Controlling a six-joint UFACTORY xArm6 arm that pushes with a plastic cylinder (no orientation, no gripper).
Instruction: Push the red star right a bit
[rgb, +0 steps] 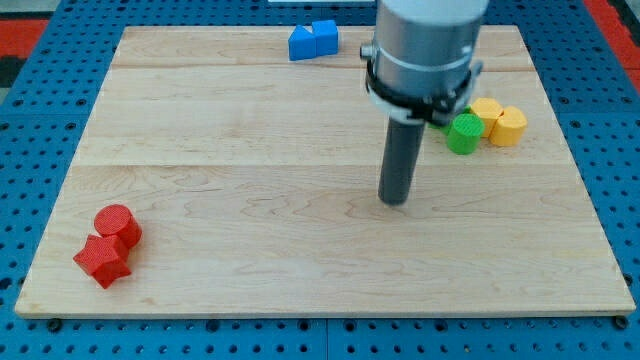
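Observation:
The red star (101, 260) lies near the board's bottom-left corner. A red cylinder (117, 222) touches it just above and to the right. My tip (395, 201) rests on the board at the middle, a little right of centre, far to the right of the red star and slightly above its level. Nothing touches the tip.
Two blue blocks (312, 41) sit together at the top edge. Two green blocks (463, 133) and two yellow blocks (499, 121) cluster at the right, partly hidden behind the arm's body (425, 50). The wooden board (250, 180) lies on a blue pegboard.

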